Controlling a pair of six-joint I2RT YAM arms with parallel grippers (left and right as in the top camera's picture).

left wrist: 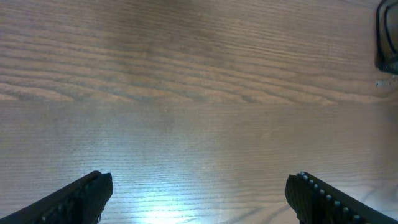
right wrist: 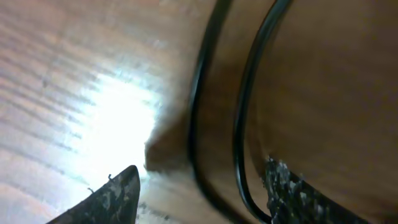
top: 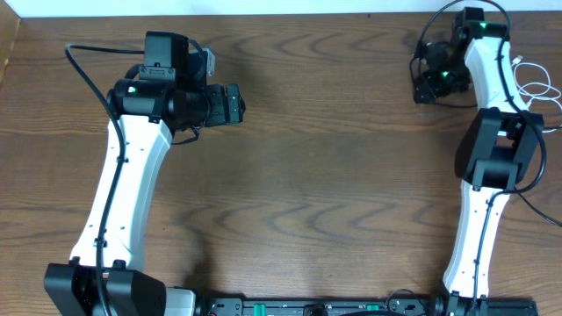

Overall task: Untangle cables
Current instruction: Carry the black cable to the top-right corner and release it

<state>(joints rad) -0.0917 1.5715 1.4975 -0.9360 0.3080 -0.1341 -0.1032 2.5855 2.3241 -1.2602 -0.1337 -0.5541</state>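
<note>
**Mia:** What is the left gripper (top: 235, 104) doing?

**Ben:** It hangs far to the left of the right gripper (right wrist: 200, 167). It is opened very wide and has nothing in it. Under it is only the counter (left wrist: 199, 93), brown wood with wavy lines and a shiny spot of light.

**Mia:** And the right gripper?

**Ben:** It is low over the black cable (right wrist: 241, 112). Two runs of that cable go right between its jaws. The jaws are partly apart and I don't think they pinch it yet.

**Mia:** What does the cable look like?

**Ben:** Thin, round, smooth and a bit shiny. It bends in soft curves. The gripper's fingers (right wrist: 292, 193) are black too, but rough and bumpy.

**Mia:** Where is the white cable (top: 543, 90)?

**Ben:** A little to the right of the right gripper, in small thin loops at the counter's edge. I can't tell if it crosses the black one.

**Mia:** So which step is this?

**Ben:** I think it is getting ready to grab the black cable. Next it should squeeze just one run, not both, then pull slowly away from the white loops.
</note>
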